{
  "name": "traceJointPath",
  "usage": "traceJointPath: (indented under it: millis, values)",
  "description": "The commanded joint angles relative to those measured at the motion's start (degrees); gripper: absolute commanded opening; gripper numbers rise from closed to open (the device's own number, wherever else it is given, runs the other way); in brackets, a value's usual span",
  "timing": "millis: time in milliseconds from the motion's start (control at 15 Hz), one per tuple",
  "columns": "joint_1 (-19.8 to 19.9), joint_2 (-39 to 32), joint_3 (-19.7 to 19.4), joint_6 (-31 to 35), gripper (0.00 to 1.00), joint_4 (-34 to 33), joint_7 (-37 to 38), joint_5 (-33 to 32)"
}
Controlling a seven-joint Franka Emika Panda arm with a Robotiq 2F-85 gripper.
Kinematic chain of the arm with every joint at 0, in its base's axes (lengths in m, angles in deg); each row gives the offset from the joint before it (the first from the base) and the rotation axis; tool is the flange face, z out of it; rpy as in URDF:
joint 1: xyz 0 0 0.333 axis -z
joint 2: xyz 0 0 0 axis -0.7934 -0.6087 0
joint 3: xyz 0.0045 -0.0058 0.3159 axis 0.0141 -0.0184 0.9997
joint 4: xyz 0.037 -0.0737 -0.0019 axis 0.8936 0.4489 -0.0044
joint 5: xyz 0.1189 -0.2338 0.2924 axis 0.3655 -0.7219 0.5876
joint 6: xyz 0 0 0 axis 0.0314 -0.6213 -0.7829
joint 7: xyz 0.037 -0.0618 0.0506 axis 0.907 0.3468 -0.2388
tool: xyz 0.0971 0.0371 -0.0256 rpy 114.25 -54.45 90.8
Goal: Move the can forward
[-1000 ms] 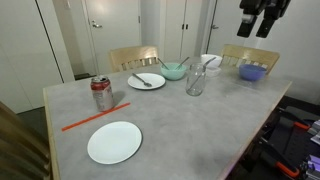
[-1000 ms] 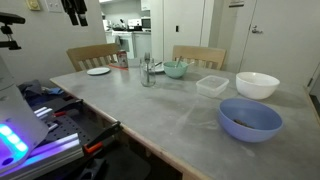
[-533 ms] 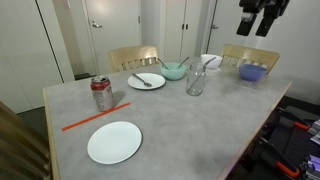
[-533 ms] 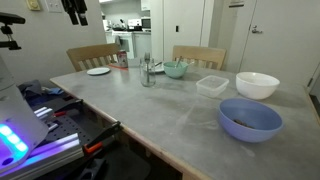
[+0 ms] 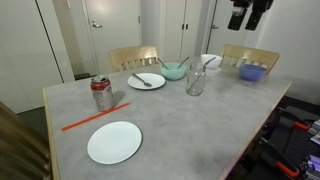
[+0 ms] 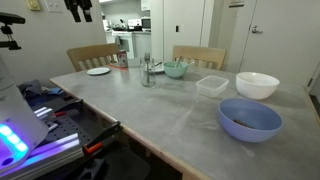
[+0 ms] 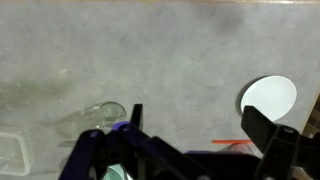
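The can [image 5: 101,93] is red with a silver top. It stands upright near the table's left edge, just beyond an orange strip [image 5: 83,121]. It shows small and far in an exterior view [image 6: 122,60]. My gripper [image 5: 250,15] hangs high above the table, far from the can, and also shows at the top of an exterior view [image 6: 80,8]. In the wrist view its fingers [image 7: 200,130] are wide apart and empty. That view looks down on the table, the clear glass [image 7: 105,112] and a white plate [image 7: 268,97]. The can is partly hidden in the wrist view.
A clear glass [image 5: 196,80] stands mid-table. Around it are a plate with cutlery [image 5: 146,81], an empty white plate [image 5: 114,142], a teal bowl [image 5: 174,71], a blue bowl [image 6: 249,118], a white bowl [image 6: 257,84] and a clear container [image 6: 212,85]. Wooden chairs [image 5: 134,57] stand behind the table.
My gripper has shifted sideways a little, still high above the table. The can and the dishes have not moved.
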Motion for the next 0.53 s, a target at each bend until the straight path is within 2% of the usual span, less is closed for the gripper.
traceJointPath:
  millis: [0,467]
  values:
    - [1.41,-11.55,-0.60,-0.13,1.00,-8.06,-4.57,-4.22]
    - [0.72,-28.90,-1.53,-3.67,1.00,-23.32,-11.25,-12.00]
